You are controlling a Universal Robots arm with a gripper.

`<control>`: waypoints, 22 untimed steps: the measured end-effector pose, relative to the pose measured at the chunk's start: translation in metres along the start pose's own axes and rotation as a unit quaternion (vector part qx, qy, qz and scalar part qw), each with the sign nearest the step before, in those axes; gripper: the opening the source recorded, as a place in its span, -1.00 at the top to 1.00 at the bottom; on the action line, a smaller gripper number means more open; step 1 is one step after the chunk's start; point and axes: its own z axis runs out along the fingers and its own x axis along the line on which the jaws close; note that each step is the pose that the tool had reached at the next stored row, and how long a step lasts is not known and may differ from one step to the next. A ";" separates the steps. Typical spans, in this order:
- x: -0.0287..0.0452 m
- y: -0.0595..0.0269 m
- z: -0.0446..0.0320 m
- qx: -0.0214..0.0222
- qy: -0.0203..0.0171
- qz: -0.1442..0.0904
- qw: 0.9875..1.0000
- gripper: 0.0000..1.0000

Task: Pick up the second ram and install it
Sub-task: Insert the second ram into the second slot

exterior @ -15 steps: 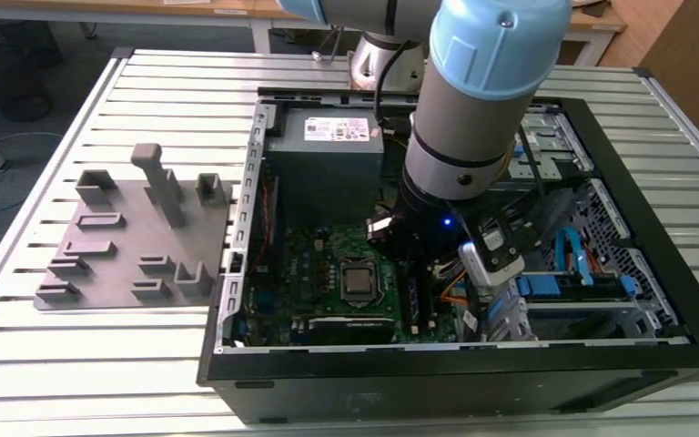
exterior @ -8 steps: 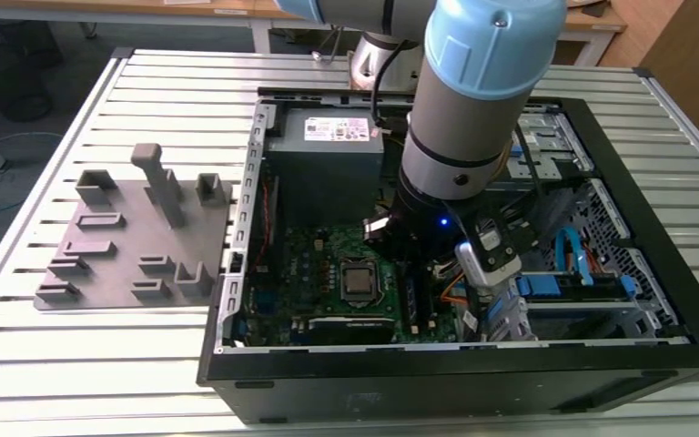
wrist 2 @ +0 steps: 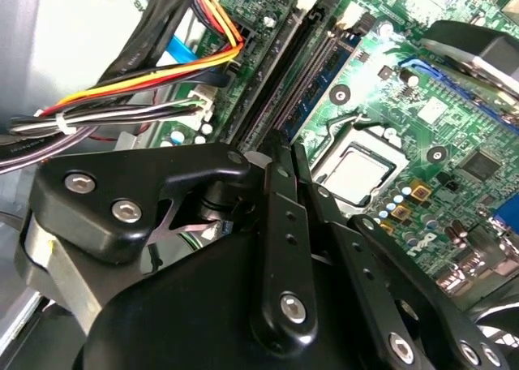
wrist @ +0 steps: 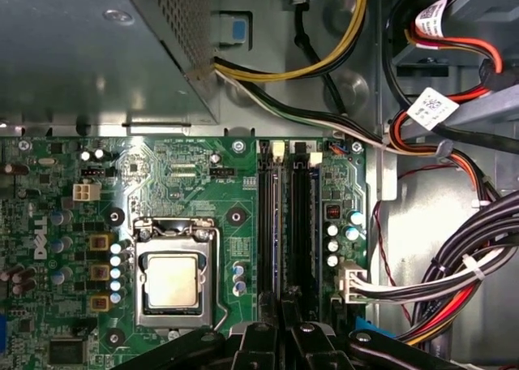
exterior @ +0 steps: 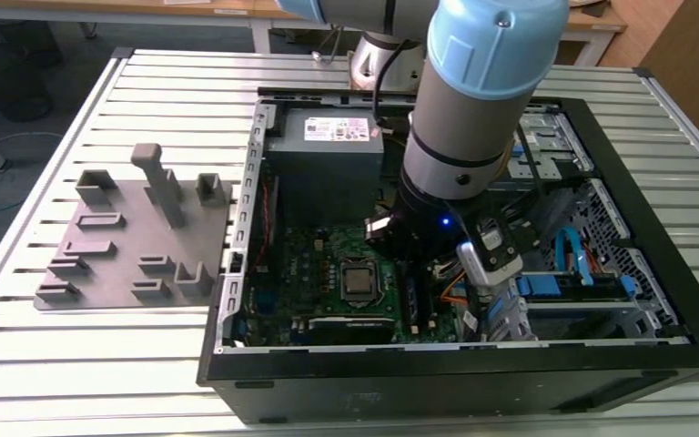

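Hovering low inside the open computer case [exterior: 447, 382], I've got my gripper [wrist 2: 285, 155] down over the green motherboard [wrist: 186, 183], right at the memory slots. My jaws are narrow, the two black fingers [wrist 2: 274, 183] drawn almost together with just a sliver between them. I cannot tell whether that sliver is pinching anything.

Here's the relation that matters: the second ram [wrist: 280, 224] lies straight ahead of my fingertips. It stands on edge in the line of the slots, and its near end comes right up to my tips. In the exterior view its long axis runs roughly 12 to 6 o'clock, parallel to the black slot rails, and I sit at the 12 o'clock end of it. So I judge I'm lined up along the stick rather than across it.

How it looks: long, thin and flat. From above, in the first wrist view, it's a pale narrow strip between two dark rails. In the second wrist view its side reads dark with a bluish sheen. No label that I can make out.

The processor socket [wrist: 172, 279] sits at 9 o'clock of the slots in the exterior view. Out on the table, the grey fixture [exterior: 131, 246] lies well apart at 9 o'clock of the case.
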 end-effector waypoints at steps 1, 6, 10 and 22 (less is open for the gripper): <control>-0.0009 0.0000 0.0000 0.000 0.000 0.000 1.000 0.73; -0.0016 0.0000 0.0004 0.000 0.000 0.000 1.000 0.73; -0.0016 0.0000 0.0019 0.000 0.000 0.000 1.000 0.73; -0.0015 0.0029 0.0033 -0.001 0.000 -0.001 1.000 0.73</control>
